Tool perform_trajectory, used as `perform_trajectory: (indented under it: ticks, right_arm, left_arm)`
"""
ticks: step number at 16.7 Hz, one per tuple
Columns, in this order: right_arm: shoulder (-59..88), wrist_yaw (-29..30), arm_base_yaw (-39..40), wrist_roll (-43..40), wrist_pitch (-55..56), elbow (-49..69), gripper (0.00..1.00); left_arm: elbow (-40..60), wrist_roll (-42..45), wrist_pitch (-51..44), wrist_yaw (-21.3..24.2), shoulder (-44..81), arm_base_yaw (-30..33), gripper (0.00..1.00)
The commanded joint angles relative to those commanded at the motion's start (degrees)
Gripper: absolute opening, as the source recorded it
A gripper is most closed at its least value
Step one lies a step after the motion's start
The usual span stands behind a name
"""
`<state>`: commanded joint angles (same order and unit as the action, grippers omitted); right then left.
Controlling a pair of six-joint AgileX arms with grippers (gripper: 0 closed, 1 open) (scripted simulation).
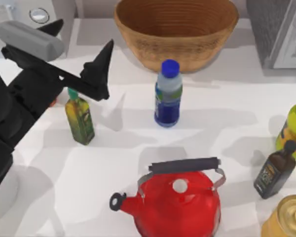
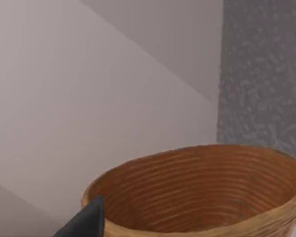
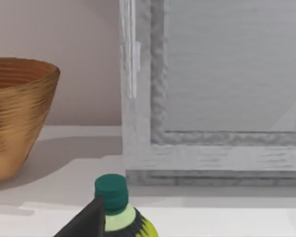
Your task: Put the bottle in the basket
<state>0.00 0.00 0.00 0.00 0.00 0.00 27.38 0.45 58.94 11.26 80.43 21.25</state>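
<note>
The bottle (image 1: 168,94), clear with a blue cap and blue lower part, stands upright mid-table just in front of the basket (image 1: 176,29). That wide woven basket sits at the back centre and holds nothing. My left gripper (image 1: 81,47) hovers open to the left of the bottle, fingers spread wide and apart from it. The left wrist view looks over one dark finger (image 2: 86,222) into the basket (image 2: 197,192). Of my right gripper one finger (image 3: 86,222) shows, with the basket (image 3: 15,113) farther off.
A green-capped olive oil bottle (image 1: 79,118) stands under the left gripper. At the front are a red kettle (image 1: 175,197) and a gold can (image 1: 288,219). A dark bottle (image 1: 275,170) and a yellow-green bottle (image 1: 295,128) stand right. A grey cabinet (image 1: 281,29) is back right.
</note>
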Motion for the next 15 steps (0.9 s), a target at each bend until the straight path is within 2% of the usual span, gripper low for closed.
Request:
perform_trajectory:
  ticks: [8, 12, 15]
  right_arm:
    - [0.0, 0.0, 0.0, 0.0, 0.0, 0.0, 1.00]
    - [0.0, 0.0, 0.0, 0.0, 0.0, 0.0, 1.00]
    - [0.0, 0.0, 0.0, 0.0, 0.0, 0.0, 1.00]
  left_arm:
    - [9.1, 0.1, 27.1, 5.0, 38.9, 8.2, 1.00]
    - [10.3, 0.1, 34.7, 6.0, 50.3, 9.3, 1.00]
    - [10.1, 0.1, 36.5, 6.1, 53.2, 9.2, 1.00]
